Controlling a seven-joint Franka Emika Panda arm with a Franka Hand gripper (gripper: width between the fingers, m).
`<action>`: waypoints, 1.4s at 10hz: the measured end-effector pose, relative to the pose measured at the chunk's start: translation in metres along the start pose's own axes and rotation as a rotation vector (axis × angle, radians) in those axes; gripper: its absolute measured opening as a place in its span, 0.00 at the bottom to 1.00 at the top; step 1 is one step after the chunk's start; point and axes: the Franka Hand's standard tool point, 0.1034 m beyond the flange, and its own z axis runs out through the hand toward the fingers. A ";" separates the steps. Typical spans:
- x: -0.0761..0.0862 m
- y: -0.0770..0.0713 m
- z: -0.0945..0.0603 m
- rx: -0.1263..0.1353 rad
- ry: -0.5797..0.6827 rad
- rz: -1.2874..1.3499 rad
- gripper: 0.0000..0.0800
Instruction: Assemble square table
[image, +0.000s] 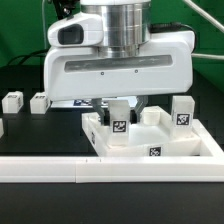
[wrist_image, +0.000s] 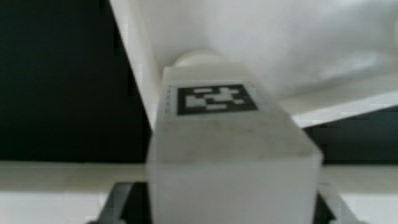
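The white square slab (image: 150, 140) lies at the exterior view's right, with raised sockets and tags on its front edge. One tagged leg (image: 183, 111) stands upright on its near right corner. My gripper (image: 118, 108) is shut on another white tagged leg (image: 118, 122) and holds it upright over the slab's left part. In the wrist view this leg (wrist_image: 228, 140) fills the middle, its tag facing the camera, with my dark fingers (wrist_image: 125, 205) on both sides of it and the slab (wrist_image: 267, 50) behind. Two more loose legs (image: 12, 101) (image: 39, 101) lie on the black table at the left.
A long white rail (image: 60, 168) runs along the front of the table. The marker board (image: 75, 103) lies partly hidden behind my gripper body. Another white piece (image: 2, 128) shows at the left edge.
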 end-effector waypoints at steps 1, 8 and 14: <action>0.003 0.003 -0.001 -0.002 0.013 0.088 0.37; 0.003 0.013 0.002 0.113 -0.032 0.941 0.37; -0.003 0.014 0.004 0.139 -0.134 1.620 0.37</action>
